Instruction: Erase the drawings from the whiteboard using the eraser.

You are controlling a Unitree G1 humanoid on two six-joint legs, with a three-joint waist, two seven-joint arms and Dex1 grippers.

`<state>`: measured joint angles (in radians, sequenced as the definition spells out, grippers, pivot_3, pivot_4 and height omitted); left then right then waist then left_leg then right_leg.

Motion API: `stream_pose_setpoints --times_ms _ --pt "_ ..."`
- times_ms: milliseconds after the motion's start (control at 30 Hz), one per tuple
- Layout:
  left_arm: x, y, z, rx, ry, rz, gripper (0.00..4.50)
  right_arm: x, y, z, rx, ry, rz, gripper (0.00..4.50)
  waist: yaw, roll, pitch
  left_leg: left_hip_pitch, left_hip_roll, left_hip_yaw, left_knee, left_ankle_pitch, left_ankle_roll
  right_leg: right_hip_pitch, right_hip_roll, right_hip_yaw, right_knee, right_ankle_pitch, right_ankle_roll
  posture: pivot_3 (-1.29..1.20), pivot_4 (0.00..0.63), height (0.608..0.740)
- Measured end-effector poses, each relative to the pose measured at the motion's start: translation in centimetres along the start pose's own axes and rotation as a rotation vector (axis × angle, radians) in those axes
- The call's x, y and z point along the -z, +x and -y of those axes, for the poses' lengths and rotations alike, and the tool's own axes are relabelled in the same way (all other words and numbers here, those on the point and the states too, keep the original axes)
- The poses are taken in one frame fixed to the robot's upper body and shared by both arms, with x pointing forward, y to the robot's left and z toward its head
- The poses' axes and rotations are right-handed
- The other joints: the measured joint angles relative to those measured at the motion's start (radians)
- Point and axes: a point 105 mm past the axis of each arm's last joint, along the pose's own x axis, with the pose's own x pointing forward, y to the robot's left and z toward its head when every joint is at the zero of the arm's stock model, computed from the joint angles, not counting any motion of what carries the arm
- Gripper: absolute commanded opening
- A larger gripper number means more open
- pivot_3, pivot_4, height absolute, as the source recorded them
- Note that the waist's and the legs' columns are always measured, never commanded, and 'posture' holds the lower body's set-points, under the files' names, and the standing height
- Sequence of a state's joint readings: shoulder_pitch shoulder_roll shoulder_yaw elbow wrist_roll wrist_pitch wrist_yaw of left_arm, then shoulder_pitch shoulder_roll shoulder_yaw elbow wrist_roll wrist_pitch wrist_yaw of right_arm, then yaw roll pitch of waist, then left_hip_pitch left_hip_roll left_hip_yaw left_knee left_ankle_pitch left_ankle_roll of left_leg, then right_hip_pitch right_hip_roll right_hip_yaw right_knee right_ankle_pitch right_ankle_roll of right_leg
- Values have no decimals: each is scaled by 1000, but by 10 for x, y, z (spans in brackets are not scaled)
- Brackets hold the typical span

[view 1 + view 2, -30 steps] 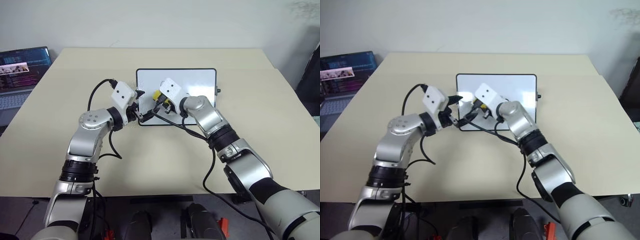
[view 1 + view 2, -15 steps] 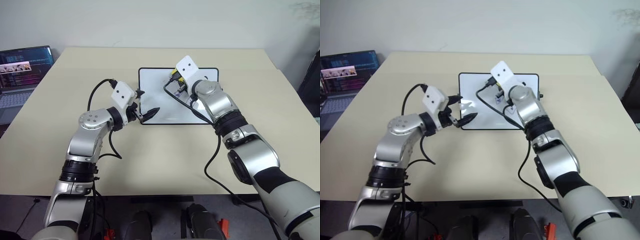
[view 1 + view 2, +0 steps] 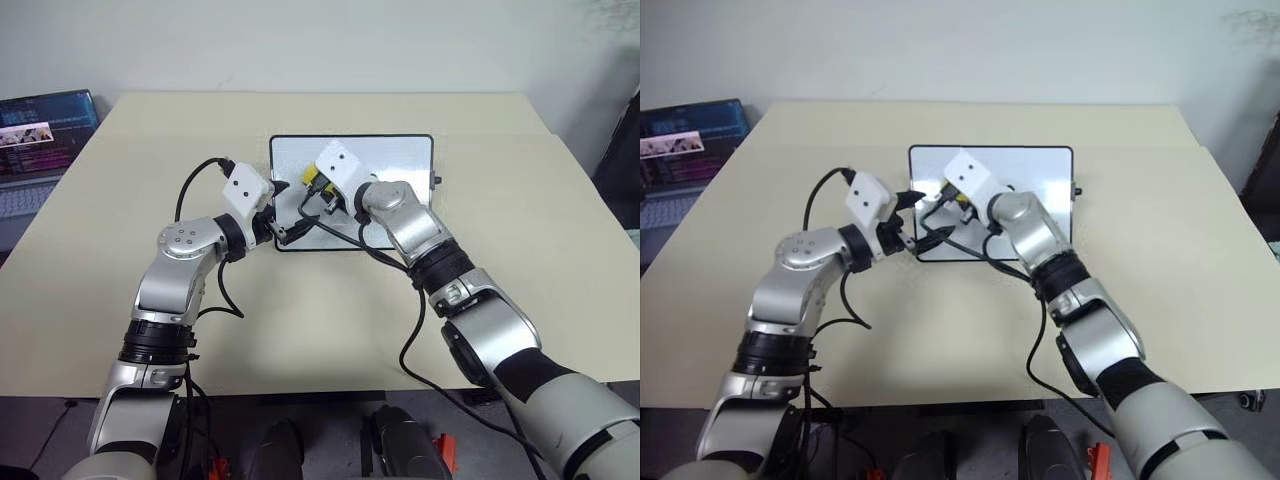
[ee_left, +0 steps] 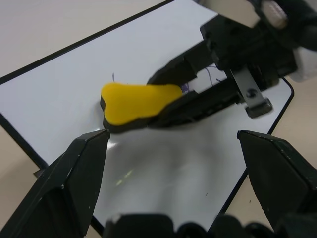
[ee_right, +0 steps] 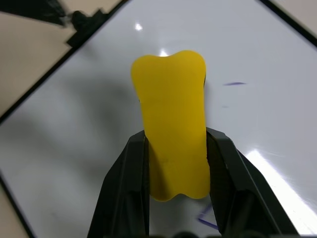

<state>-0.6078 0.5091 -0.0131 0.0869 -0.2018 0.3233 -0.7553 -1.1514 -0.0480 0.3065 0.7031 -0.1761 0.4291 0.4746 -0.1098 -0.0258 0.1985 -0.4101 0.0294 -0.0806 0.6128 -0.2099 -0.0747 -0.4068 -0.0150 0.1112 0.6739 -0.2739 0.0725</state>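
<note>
The whiteboard [image 3: 400, 160] lies flat in the middle of the table. My right gripper [image 3: 312, 186] is shut on the yellow eraser [image 5: 171, 124], which is pressed black side down on the board's left part [image 4: 136, 101]. Faint blue leftovers of the drawings [image 5: 234, 84] show beside the eraser, and another stroke [image 4: 212, 75] lies near the right gripper's body. My left gripper [image 3: 287, 208] is open, its fingers [image 4: 74, 173] spread wide across the board's left edge, close to the eraser.
An open laptop [image 3: 40, 140] stands at the table's far left corner. The beige table [image 3: 300, 310] stretches bare around the board. Black cables loop from both wrists, the right one's over the board's near edge.
The right gripper swept the eraser out to the board's far middle and back to its left part. The board shifted slightly with it. The left gripper stayed put.
</note>
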Motion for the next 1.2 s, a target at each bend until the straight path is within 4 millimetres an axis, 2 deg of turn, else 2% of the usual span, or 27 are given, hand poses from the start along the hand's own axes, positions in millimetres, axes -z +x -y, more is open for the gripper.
stream_pose_setpoints --times_ms 200,433,533,767,933,1000,1200 --pt "0 0 0 0 0 0 4500 1 -1 6 24 2 -15 1175 3 0 0 0 0 0 0 0 0 0 0 -1 0 0 0 0 150 740" --pt "0 0 0 0 0 0 4500 -1 -12 51 225 54 -21 1175 4 0 0 0 0 0 0 0 0 0 0 -1 1 0 0 0 150 740" --pt "0 0 0 0 0 0 4500 0 -14 58 246 55 -28 1175 4 0 0 0 0 0 0 0 0 0 0 -1 0 0 0 0 150 740" --pt "0 0 0 1 0 0 4500 1 -14 55 199 1 -43 1174 3 0 0 0 0 0 0 0 0 0 0 -1 1 0 0 0 150 740" --pt "0 0 1 4 0 0 4500 8 -10 18 22 -90 -68 1174 -2 0 0 0 0 -1 0 0 0 0 0 -1 1 0 0 0 150 740" --pt "0 0 1 4 0 0 4500 11 -11 11 -12 -104 -82 1174 -1 0 0 0 0 -1 1 1 -1 0 0 -1 3 0 0 0 150 740" --pt "0 0 1 4 0 0 4500 11 -11 15 5 -112 -91 1174 1 0 0 0 0 -1 1 1 -1 0 0 -1 3 0 0 0 150 740"
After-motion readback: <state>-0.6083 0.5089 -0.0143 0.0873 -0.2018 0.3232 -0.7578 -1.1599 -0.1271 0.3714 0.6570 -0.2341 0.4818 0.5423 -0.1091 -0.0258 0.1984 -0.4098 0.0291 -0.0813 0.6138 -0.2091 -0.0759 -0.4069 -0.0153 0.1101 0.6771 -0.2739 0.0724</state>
